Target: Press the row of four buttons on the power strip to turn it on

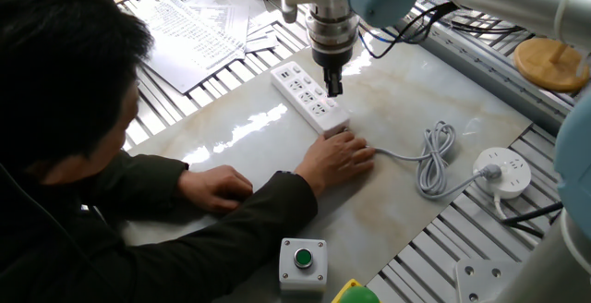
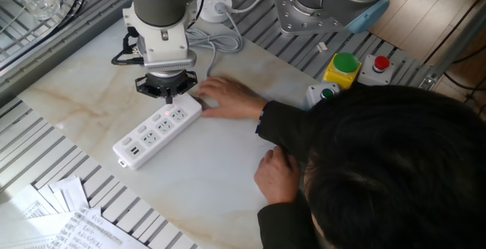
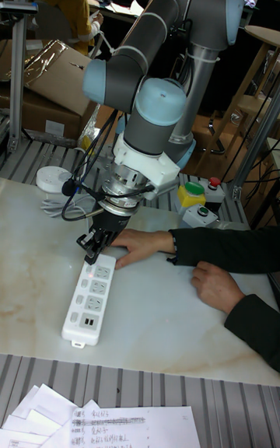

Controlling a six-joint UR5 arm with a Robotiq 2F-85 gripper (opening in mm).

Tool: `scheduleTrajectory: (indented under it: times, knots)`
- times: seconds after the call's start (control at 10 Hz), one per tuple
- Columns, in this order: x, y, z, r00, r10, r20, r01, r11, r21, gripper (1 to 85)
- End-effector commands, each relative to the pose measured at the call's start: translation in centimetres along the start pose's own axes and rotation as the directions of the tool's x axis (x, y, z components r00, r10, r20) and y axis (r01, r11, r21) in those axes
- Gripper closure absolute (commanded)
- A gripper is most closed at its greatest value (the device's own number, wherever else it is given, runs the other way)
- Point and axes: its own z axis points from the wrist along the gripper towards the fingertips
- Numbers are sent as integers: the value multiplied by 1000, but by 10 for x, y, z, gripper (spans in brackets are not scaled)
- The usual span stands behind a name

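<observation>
The strip [image 1: 309, 96] lies on the table [image 1: 277, 146], running diagonally in the one fixed view. The gripper [image 1: 332, 87] hangs over the strip's cord end, above the buttons [image 2: 168, 115] (whether it touches them cannot be told). A hand [image 1: 340, 158] rests at that same end, touching the strip; a second hand [image 1: 218, 187] lies on the table nearer the person [image 1: 65, 109]. The cord [image 1: 434, 160] coils beyond the first hand and leads to a round socket [image 1: 503, 172] at the table's edge. A button box [image 1: 303, 263] sits at the near edge. Papers [image 1: 199, 26] lie beyond the strip's far end.
</observation>
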Motion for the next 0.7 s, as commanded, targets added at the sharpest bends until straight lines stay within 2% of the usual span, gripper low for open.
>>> scheduleTrajectory:
  times: [0.0,0.1,0.2,0.4,0.6]
  knots:
    - [-10,-23,9,999,-26,18,25,999,43,847]
    - [-11,-36,11,999,-51,9,50,996,80,847]
    - [-11,-41,9,998,-55,2,54,994,90,847]
    - [-12,-43,10,998,-56,4,56,994,90,847]
    - [-13,-36,16,999,-50,1,49,996,77,847]
